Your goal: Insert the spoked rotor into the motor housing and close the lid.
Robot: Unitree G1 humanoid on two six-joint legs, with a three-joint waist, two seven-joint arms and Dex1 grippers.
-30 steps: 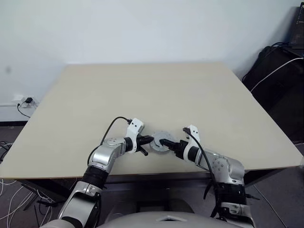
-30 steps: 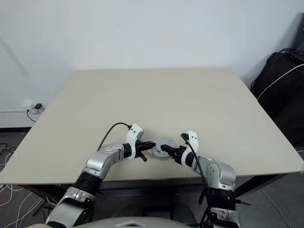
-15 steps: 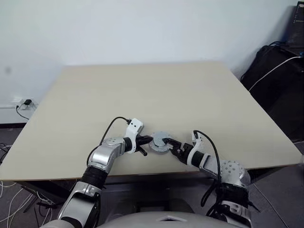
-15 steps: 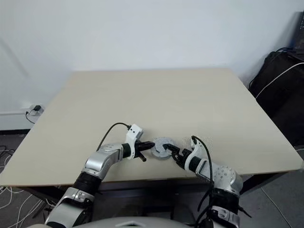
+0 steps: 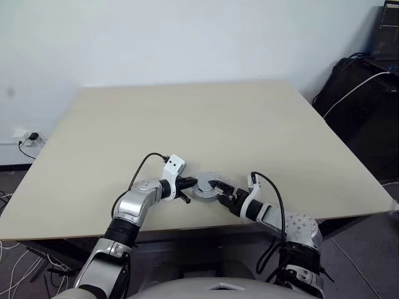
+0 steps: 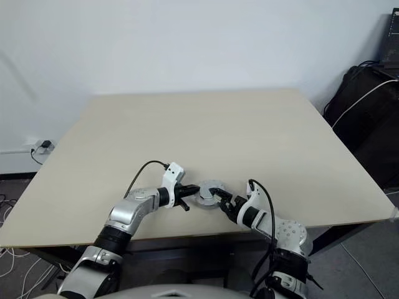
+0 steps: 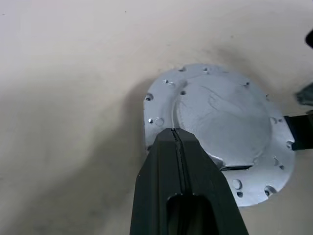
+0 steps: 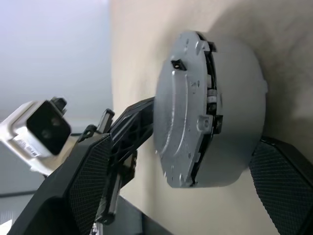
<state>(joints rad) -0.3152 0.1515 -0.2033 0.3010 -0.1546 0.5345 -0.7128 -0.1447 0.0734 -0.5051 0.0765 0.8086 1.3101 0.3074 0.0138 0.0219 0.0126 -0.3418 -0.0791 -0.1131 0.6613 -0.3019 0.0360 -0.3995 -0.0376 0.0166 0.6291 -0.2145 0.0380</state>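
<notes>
The motor housing [image 8: 234,122] is a squat grey cup near the table's front edge. The silver lid [image 7: 220,117] lies smooth face up on it, with a thin dark seam showing between the two. My left gripper [image 7: 173,133] is shut, and its joined fingertips rest on the lid's top near the rim. From the other side my right gripper [image 5: 218,189] is open wide, its textured pads [image 8: 283,181] standing on either side of the housing and lid. The spoked rotor is hidden.
The beige table [image 5: 187,118] stretches far behind the housing, while its front edge [image 5: 187,228] lies close in front. Black bags and cables [image 5: 361,93] stand off the table's right side. A wall socket [image 5: 25,137] sits low on the left.
My right wrist has rolled and its forearm has dropped lower toward the table edge, the open fingers staying at the housing. The left gripper has kept still on the lid.
</notes>
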